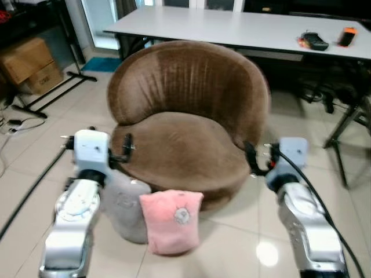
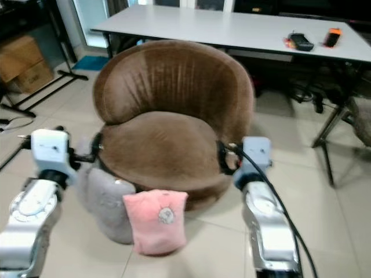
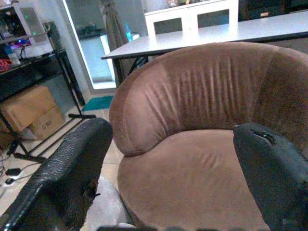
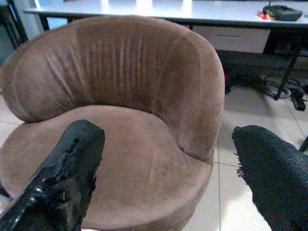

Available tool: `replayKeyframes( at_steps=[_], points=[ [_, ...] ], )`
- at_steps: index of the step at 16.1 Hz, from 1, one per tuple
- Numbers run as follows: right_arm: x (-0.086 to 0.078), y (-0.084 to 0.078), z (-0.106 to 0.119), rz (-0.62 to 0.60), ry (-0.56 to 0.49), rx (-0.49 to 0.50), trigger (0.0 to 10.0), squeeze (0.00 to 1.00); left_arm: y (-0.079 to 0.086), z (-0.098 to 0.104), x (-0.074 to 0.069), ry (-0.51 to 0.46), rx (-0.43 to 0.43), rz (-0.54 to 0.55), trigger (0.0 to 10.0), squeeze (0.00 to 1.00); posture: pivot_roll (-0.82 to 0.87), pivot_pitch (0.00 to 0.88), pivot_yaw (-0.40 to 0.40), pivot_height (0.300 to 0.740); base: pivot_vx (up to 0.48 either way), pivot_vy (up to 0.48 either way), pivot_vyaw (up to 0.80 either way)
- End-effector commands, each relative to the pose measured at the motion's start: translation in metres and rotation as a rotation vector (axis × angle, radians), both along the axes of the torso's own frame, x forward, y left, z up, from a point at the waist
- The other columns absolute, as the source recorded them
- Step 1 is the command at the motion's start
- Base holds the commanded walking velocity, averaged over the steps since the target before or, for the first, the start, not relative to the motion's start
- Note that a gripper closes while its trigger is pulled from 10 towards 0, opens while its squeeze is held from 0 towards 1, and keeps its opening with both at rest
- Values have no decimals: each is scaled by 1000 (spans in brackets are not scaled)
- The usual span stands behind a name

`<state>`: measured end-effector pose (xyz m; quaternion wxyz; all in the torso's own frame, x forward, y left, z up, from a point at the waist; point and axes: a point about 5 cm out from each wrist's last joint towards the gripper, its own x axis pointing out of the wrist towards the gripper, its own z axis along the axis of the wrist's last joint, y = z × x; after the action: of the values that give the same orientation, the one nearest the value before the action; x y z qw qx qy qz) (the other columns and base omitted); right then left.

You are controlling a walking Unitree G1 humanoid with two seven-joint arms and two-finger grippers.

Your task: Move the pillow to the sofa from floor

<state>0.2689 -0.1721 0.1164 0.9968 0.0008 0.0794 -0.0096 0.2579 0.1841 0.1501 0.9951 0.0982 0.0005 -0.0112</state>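
Right up front, the pink pillow [image 1: 171, 220] stood on the tiled floor [image 1: 232, 243], leaning against the front of the round brown sofa [image 1: 185, 121]. A grey pillow [image 1: 124, 205] sat just beside it on the robot's left, also against the sofa's base. Left gripper [image 3: 175, 173] hung out at the sofa's left edge with its fingers spread wide, holding nothing. Right gripper [image 4: 168, 166] was over by the sofa's right side, fingers spread apart too and empty. Behind the sofa ran a long white table [image 1: 232, 28] with a dark gadget [image 1: 313, 40] and something orange [image 1: 348, 36] on it. Cardboard boxes [image 1: 29, 63] sat way off on the left.
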Motion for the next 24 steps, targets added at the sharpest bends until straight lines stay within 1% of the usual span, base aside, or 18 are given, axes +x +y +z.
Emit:
replayKeyframes(
  at_steps=[1,2,4,6,10,14,24],
  points=[
    [3,5,5,5,-13,6,10000,0,6,-2,-2,14,18,20,10000,0,-83,0,28,740,368,0,788],
    [3,5,5,6,-15,1,10000,0,6,-2,-2,12,18,17,10000,0,-83,0,28,740,368,0,0],
    [5,4,5,-10,-7,-55,10000,0,6,0,-3,7,20,15,10000,0,-75,0,24,740,352,0,0],
    [6,4,6,-10,-5,-43,10000,0,7,1,-3,3,30,17,10000,0,-71,0,23,740,349,0,0],
    [7,10,7,22,-20,-37,10000,0,6,1,-3,7,44,10,10000,0,-69,0,26,740,337,0,0],
    [7,9,6,17,-16,-9,10000,0,6,1,-2,6,45,8,10000,0,-68,0,28,740,322,0,0],
    [10,11,7,17,-29,-1,10000,0,7,3,0,-6,30,13,10000,0,-66,0,31,740,306,0,0]
  ],
)
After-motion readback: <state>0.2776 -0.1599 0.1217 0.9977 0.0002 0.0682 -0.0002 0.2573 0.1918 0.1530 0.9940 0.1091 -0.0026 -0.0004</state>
